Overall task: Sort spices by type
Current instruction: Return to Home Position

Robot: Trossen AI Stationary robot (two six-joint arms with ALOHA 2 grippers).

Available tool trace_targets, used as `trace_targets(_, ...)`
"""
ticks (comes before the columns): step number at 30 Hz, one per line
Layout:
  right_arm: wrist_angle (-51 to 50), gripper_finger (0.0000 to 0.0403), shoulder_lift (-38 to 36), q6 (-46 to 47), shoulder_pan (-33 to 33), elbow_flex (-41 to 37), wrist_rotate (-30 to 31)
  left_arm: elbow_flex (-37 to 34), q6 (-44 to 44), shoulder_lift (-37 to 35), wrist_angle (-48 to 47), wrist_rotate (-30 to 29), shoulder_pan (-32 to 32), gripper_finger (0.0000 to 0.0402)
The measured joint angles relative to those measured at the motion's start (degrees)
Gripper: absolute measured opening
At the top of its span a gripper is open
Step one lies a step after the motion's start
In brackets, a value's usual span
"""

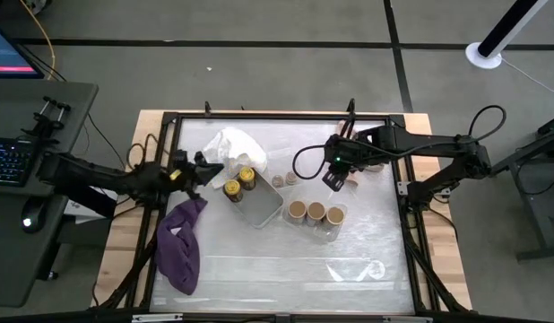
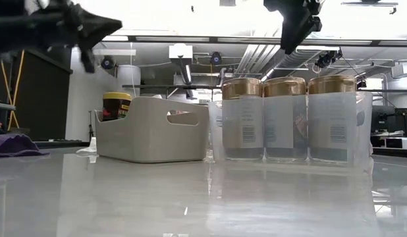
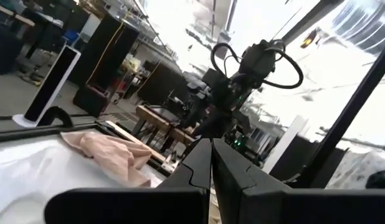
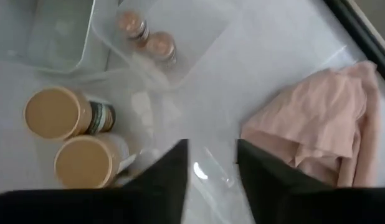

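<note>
As far as I can judge, the sorting itself is finished. The two yellow-lidded jars (image 1: 232, 189) stand side by side in the grey bin (image 1: 266, 208), left of centre in the overhead frame. The three tan-topped jars (image 1: 316, 213) stand in a row inside a clear tub (image 2: 363, 125) just right of the bin. The two tiny brownish jars (image 4: 160, 45) sit together in a shallow clear tray (image 4: 202, 28) above that row. I reckon only parking the arms is left. My left tool (image 1: 203, 170) hangs just left of the bin, fingers pressed together and holding nothing. My right tool (image 4: 211, 149) hovers right of centre above the desk (image 2: 190, 197), fingers spread and empty. The bin looks like matte moulded plastic with rounded corners and a slot handle. The wide jars have clear labelled bodies and shiny golden caps. The desk surface is glossy and mirrors the jars. A pink cloth (image 4: 323, 124), white cloth (image 1: 234, 144) and purple cloth (image 1: 180, 242) lie soft and crumpled.
</note>
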Motion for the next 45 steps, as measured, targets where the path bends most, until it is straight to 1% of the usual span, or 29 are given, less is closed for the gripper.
trace_targets(2,-0.72,0.0096,0.0,0.08,0.33,0.0,-0.83,-3.56,-1.4,-3.62,0.23,-0.44,-0.05,0.0)
trace_targets(4,-1.91,0.0033,0.0,0.02,0.88,0.0,-1.28,-3.2,-2.12,-7.2,-5.4,-0.2,-0.08,0.0)
trace_targets(5,-3.16,0.0018,0.0,0.02,1.34,0.0,-1.92,-3.24,-1.86,-8.72,-6.81,0.2,-0.09,0.0)
trace_targets(7,-6.33,0.0017,0.0,0.5,2.68,-0.07,-2.85,-3.24,-1.32,-10.68,-8.61,1.19,-0.11,0.0)
trace_targets(9,-9.2,0.002,-0.68,2.1,4.87,-1.9,-3.69,-3.38,-1.06,-12.56,-9.95,1.36,-0.11,0.0)
trace_targets(11,-10.09,0.0008,-3.17,5.04,7.79,-6.59,-5.11,-3.39,-0.95,-13.48,-11.09,1.41,-0.11,0.0)
trace_targets(13,-7.67,0.0003,-7.46,9.82,11.17,-13.33,-8.02,-3.39,-0.91,-14.09,-11.77,1.45,-0.11,0.0)
trace_targets(15,-2.63,0.0006,-13.03,16.08,14.84,-21.52,-11.51,-3.39,-0.26,-14.1,-11.82,1.45,-0.11,0.0)
trace_targets(17,4.24,0.0002,-19.15,22.28,18.15,-29.23,-13.49,-3.39,0.78,-14.06,-11.86,1.45,-0.11,0.0)
trace_targets(18,8.37,0.0002,-22.31,24.54,19.46,-32.67,-13.59,-3.39,1.08,-14.08,-11.84,1.45,-0.11,0.0)
trace_targets(20,16.99,0.0002,-27.8,25.53,20.88,-38.58,-11.89,-3.39,1.06,-14.06,-11.84,1.45,-0.11,0.0)
trace_targets(22,25.78,0.0001,-32.45,22.53,20.06,-43.71,-7.72,-3.39,0.55,-14.06,-11.86,1.45,-0.11,0.0)
trace_targets(24,34.01,0.0001,-36.55,17.43,17.18,-48.37,-3.04,-3.39,0.43,-14.06,-11.86,1.44,-0.11,0.0)
trace_targets(26,41.4,0.0001,-40.2,11.32,13.08,-53.02,-2.03,-3.39,0.61,-14.06,-11.86,1.43,-0.11,0.0)
trace_targets(29,54.46,0.0001,-45.67,2.42,7.42,-60.66,-5.6,-3.39,0.38,-14.06,-11.86,1.43,-0.11,0.0)
trace_targets(31,64.95,0.0001,-49.01,-1.99,4.68,-66.01,-10.61,-3.39,0.14,-14.06,-11.84,1.43,-0.11,0.0)
trace_targets(34,81.25,0.0,-52.74,-4.33,2.51,-73.21,-17.26,-3.39,0.14,-14.06,-11.85,1.43,-0.11,0.0)
trace_targets(36,89.98,0.0,-54.36,-6.98,2.27,-76.94,-19.28,-3.39,0.14,-14.06,-11.84,1.41,-0.11,0.0)
trace_targets(38,94.72,0.0,-55.49,-9.43,2.25,-79.83,-20.1,-3.39,0.14,-14.06,-11.84,1.41,-0.11,0.0)
trace_targets(40,97.04,0.0,-56.4,-11.74,2.27,-81.87,-20.29,-3.39,0.14,-14.06,-11.84,1.41,-0.11,0.0)
trace_targets(43,97.18,0.0,-57.56,-13.37,2.27,-84.2,-20.27,-3.39,0.12,-14.06,-11.84,1.41,-0.11,0.0)
trace_targets(45,93.1,0.0,-57.59,-13.52,2.27,-84.19,-19.34,-3.39,0.12,-14.06,-11.84,1.41,-0.11,0.0)
